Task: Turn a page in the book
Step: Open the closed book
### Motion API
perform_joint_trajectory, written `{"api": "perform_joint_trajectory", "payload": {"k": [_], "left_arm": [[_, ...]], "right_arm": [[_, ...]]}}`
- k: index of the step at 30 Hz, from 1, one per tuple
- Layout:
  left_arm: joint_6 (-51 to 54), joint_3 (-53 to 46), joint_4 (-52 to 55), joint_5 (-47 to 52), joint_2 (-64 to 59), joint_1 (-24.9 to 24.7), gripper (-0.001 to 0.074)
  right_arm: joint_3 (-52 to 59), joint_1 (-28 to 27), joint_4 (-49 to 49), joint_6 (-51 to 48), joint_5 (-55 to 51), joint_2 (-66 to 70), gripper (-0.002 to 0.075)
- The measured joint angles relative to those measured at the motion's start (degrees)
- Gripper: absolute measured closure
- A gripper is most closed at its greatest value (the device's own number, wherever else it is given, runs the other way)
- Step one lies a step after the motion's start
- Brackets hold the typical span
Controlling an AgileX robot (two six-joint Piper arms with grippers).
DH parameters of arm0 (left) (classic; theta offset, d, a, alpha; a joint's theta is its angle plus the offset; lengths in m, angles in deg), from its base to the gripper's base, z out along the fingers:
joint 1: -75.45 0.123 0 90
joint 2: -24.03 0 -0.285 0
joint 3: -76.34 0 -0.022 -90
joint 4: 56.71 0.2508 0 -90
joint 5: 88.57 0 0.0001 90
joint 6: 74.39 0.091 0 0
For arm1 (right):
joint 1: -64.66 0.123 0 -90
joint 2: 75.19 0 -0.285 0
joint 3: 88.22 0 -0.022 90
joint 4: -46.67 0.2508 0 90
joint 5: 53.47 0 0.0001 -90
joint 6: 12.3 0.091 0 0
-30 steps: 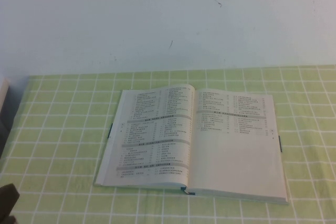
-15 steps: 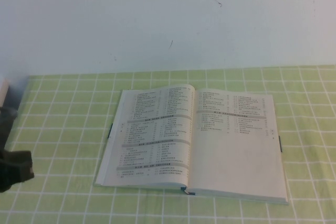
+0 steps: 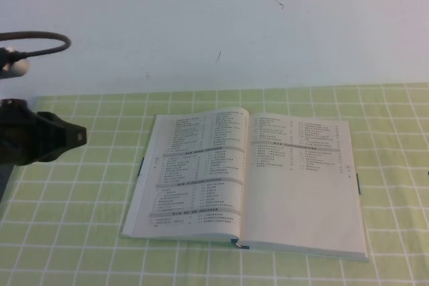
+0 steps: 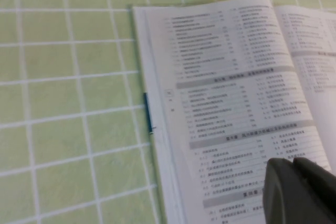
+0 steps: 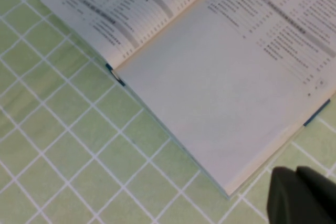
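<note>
Book (image 3: pixel 248 182), one, lies open and flat mid-bench (image 3: pixel 80 232) on a green checked cloth, thin dark cover edge showing round white printed paper. Its right-side page (image 3: pixel 305 185) carries two columns of list text, a grey band and a blank lower half. Left hand (image 3: pixel 64 137), dark and blunt, hangs above the bench's left edge, well apart from the book, touching nothing; how far open I cannot tell.

Left wrist view: one dark hand tip (image 4: pixel 299 192) over the left printed sheet.

Right wrist view: right hand (image 5: pixel 302 195) near the book's near right corner; its opening cannot be told either.
</note>
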Motion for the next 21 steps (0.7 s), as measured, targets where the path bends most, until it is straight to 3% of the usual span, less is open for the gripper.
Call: {"api": "perform_joint_trajectory", "payload": {"k": [4,8,13,21], "left_arm": [[0.01,3.04,2.30,-2.64,-4.91,-6.84,0.0738],[-1.51,5.11,4.67,-5.98,-9.32,-11.61,0.0738],[-2.35,6.81,5.04,-8.33,-13.76,-12.90,0.0738],[-0.42,7.59,-1.34,-8.53,-19.62,-14.09,0.0738]], "right_arm": [[-3.91,4.69,-2.85,2.89,0.58,3.64,0.0729],[-7.87,9.40,-11.92,10.20,1.97,7.84,0.0729],[-9.52,10.07,-19.13,12.19,4.15,12.63,0.0729],[-9.64,10.07,-18.20,15.23,9.60,18.43,0.0727]]}}
